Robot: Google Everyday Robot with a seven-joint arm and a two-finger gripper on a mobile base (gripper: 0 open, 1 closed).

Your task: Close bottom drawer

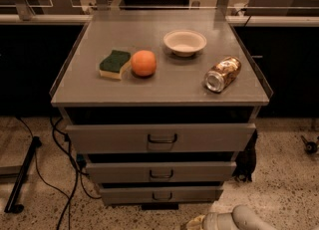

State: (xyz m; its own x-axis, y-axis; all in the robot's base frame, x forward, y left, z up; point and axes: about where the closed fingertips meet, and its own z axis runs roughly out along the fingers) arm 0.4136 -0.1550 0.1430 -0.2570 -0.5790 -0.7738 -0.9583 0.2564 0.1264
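The bottom drawer (pixel 162 194) is the lowest of three grey drawers in the cabinet. It has a flat front and a small dark loop handle (pixel 162 196). Its front sits about flush under the middle drawer (pixel 160 172). My gripper (pixel 193 223) shows only at the bottom edge of the camera view. It is below and to the right of the bottom drawer and apart from it. The pale arm (pixel 239 220) runs off to the right behind it.
On the cabinet top (pixel 164 84) lie a green sponge (pixel 114 63), an orange (pixel 143 63), a white bowl (pixel 185 42) and a tipped can (pixel 223 73). Black cables (pixel 65 174) and a stand leg (pixel 22 176) lie on the speckled floor at left.
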